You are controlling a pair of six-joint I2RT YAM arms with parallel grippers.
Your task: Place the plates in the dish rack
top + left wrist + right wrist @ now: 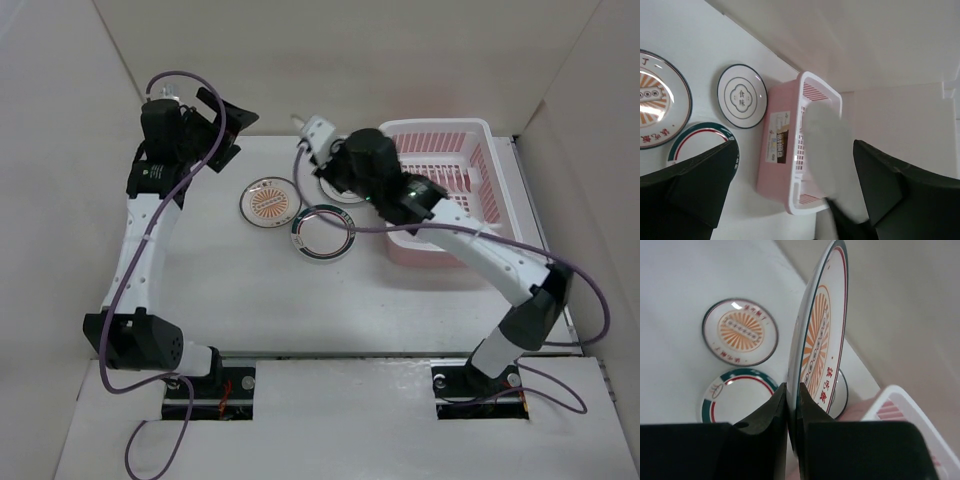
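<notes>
Pinching plate [822, 330] rim — dish rack [890, 410] beside.

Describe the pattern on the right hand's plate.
The plate has an orange sunburst centre and red characters; clearest in right wrist view.

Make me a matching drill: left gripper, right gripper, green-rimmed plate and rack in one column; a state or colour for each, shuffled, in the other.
1. left gripper
2. right gripper
3. green-rimmed plate
4. rack

A. pink with a white rim
B. shut on an upright sunburst plate
C. open, holding nothing
D. lying flat on the table

Pairs: 1-C, 2-B, 3-D, 4-A.
</notes>
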